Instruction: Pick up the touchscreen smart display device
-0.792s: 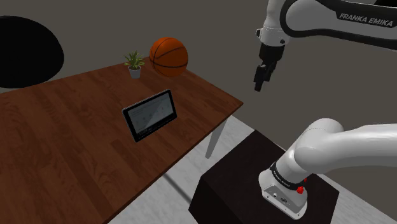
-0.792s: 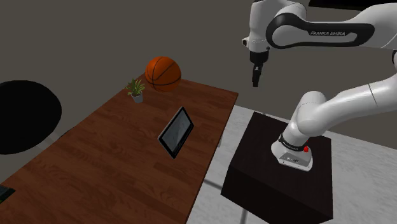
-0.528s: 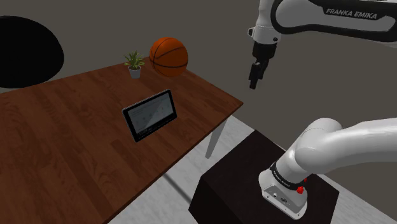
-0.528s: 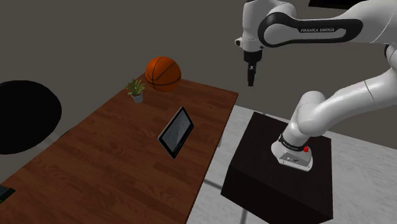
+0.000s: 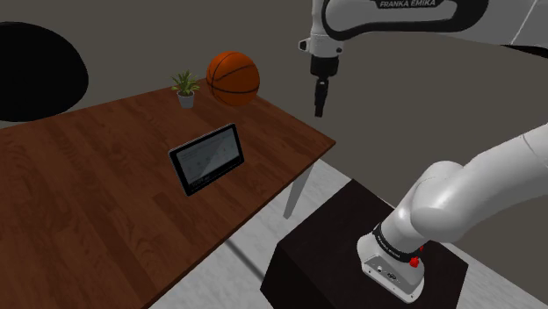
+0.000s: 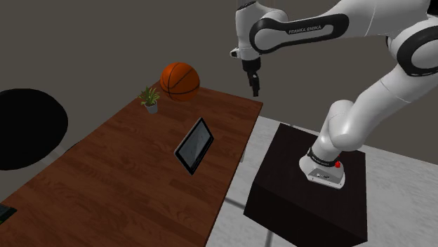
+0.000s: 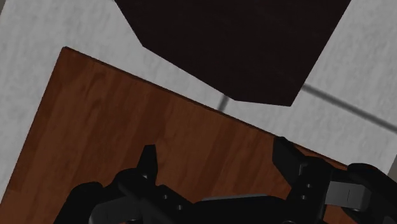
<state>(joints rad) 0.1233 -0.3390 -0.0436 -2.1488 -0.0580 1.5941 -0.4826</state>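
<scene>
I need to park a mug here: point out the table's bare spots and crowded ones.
Widest bare wood on the table lies to the shoulder view's left of the smart display. A smaller strip borders the edge facing the stand. Crowded: far corner, with plant and basketball.

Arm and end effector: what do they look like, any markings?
The arm is glossy white with rounded links and dark joint bands; one dark band carries white FRANKA EMIKA lettering. A small red button sits near its base. The end effector is all black, with two slim fingers.
</scene>
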